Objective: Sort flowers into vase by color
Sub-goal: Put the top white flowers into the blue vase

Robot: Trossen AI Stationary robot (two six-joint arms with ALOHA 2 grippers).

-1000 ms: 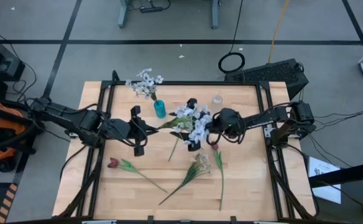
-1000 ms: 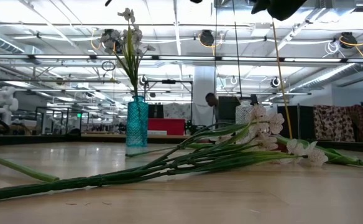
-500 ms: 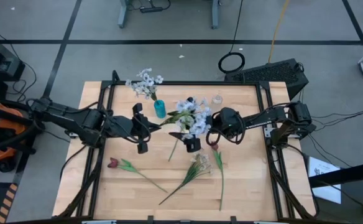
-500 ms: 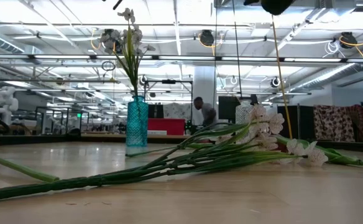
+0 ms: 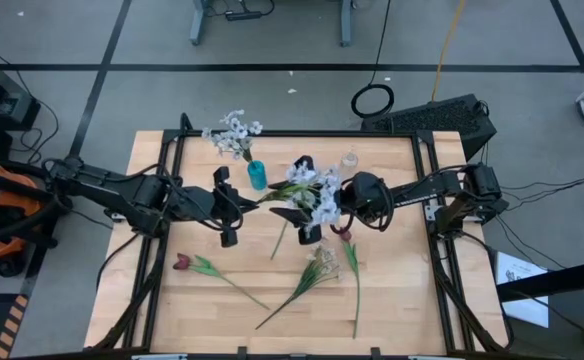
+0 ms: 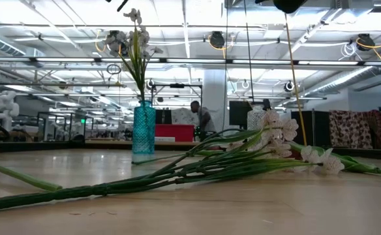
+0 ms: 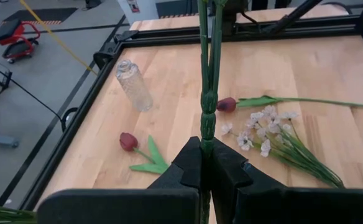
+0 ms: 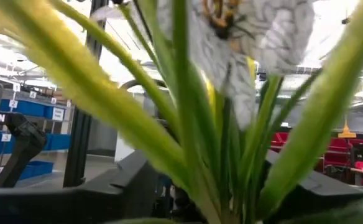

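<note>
Overhead and level views of the table [image 5: 392,290], mid-sort. The left gripper [image 5: 234,205], left of centre, is clenched on the green stem [image 7: 205,118] of a white spray [image 5: 312,190], held off the wood. The spray's blossoms hang at table centre, against the right gripper [image 5: 310,200]; leaves and a bloom lie between that gripper's fingers, but they have not yet closed on them.

A blue vase [image 5: 257,176] stands near the far edge, left of centre, with a white spray [image 5: 234,132] in it reaching past the frame. A clear vase [image 5: 349,160] stands near the far edge, right of centre.

Lying flat:
- a red tulip [image 5: 183,263], near-left
- a white spray [image 5: 320,264], near-centre
- a red tulip [image 5: 343,236], just right of it, its stem running towards the near edge

Bare wood remains along the near-right and far-right corners.
</note>
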